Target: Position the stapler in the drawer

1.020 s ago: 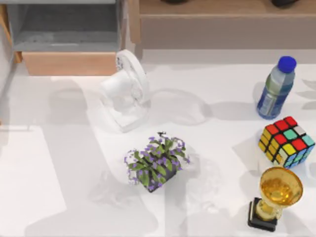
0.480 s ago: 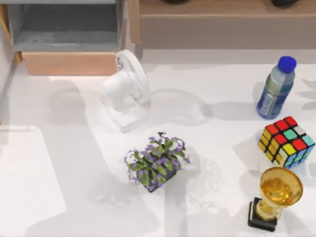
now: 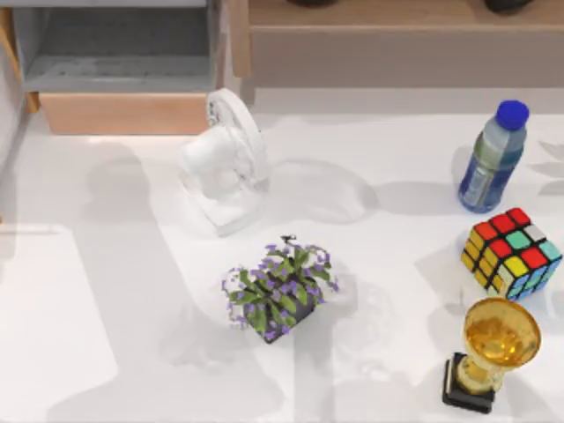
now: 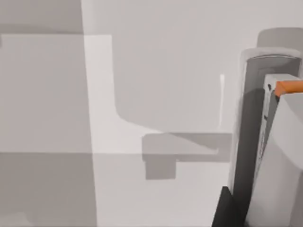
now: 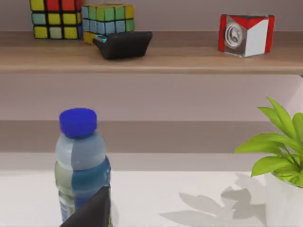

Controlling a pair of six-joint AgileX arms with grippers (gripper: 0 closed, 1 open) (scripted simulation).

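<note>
Table (image 3: 106, 291), white, spans the top view. A long tan shelf (image 3: 397, 35) runs along the upper right of the frame. The drawer (image 3: 123, 113) stands open at the upper left, its grey floor behind a tan front panel. You cannot tell where the stapler lies.

Just below and to the right of the drawer's front stands a white desk fan (image 3: 225, 163). A potted plant with purple flowers (image 3: 280, 291) sits at the lower centre. At the right edge, from top to bottom, are a blue-capped bottle (image 3: 492, 159), a colour cube (image 3: 511, 251) and a gold trophy (image 3: 493, 348) on a dark base.

In the left wrist view, part of the left gripper (image 4: 279, 156), grey with an orange tip, hangs over a pale surface crossed by shadows. You cannot tell how far this pincer is open or whether it holds anything.

In the right wrist view, a dark part of the right gripper (image 5: 92, 210) shows in front of the bottle, facing the shelf. You cannot tell its opening either.
</note>
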